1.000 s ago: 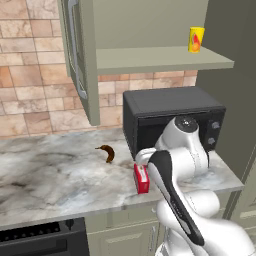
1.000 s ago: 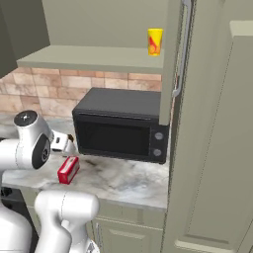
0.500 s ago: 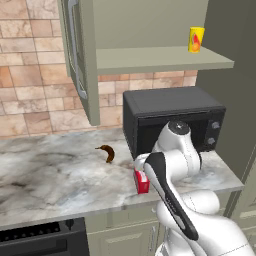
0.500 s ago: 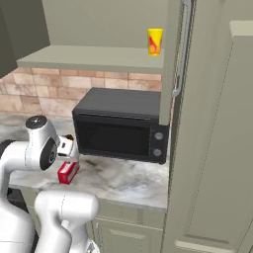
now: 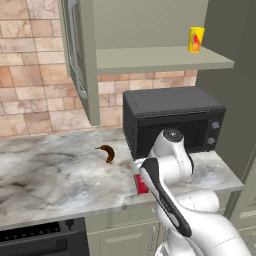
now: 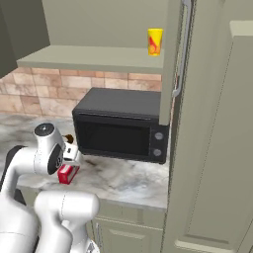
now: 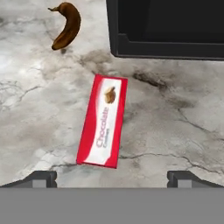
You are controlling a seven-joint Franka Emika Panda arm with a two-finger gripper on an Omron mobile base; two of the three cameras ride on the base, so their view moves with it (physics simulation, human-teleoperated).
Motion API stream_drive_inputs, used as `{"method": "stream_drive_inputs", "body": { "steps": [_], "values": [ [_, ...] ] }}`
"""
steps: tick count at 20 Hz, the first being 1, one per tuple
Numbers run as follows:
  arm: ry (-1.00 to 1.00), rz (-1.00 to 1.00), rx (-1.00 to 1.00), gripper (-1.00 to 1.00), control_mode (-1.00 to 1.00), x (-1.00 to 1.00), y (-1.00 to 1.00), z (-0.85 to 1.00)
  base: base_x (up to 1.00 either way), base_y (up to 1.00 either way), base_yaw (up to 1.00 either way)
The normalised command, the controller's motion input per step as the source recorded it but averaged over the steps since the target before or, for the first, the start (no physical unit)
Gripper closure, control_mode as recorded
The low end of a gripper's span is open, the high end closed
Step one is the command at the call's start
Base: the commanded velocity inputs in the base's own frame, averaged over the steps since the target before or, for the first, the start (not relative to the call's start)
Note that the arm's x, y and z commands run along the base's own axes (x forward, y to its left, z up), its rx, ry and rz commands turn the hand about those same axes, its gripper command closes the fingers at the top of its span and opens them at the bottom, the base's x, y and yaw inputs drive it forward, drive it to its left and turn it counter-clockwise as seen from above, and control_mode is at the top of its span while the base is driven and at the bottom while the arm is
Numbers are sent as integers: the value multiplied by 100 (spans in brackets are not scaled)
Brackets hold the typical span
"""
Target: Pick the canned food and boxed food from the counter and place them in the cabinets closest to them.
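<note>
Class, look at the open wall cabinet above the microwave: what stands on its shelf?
A yellow can stands upright near the right end of the shelf. Nothing else shows on the visible part; the open door covers the shelf's left end in the left base view.

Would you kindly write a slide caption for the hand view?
Open gripper above the red boxed food lying flat on the marbled counter, between a brown banana and the black microwave.

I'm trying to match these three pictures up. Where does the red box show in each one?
Left base view: the red box peeks out at lower centre, partly behind the white arm.
Right base view: lower left, on the counter beside the arm.
Hand view: centre, lying flat on the marble.
Shared landmark: the black microwave, just behind the box in all three.
</note>
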Motion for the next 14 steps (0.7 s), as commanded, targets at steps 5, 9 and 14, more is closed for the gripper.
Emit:
{"method": "stream_drive_inputs", "body": {
  "steps": [5, 9, 14],
  "values": [
    [-1, -1, 0, -100, -100, 26, 8, -38, 0, 0, 0],
    [0, -2, 0, -100, -100, 29, 18, -36, 0, 0, 0],
    [0, 0, 0, -100, -100, 9, 3, -44, 0, 0, 0]
  ]
}}
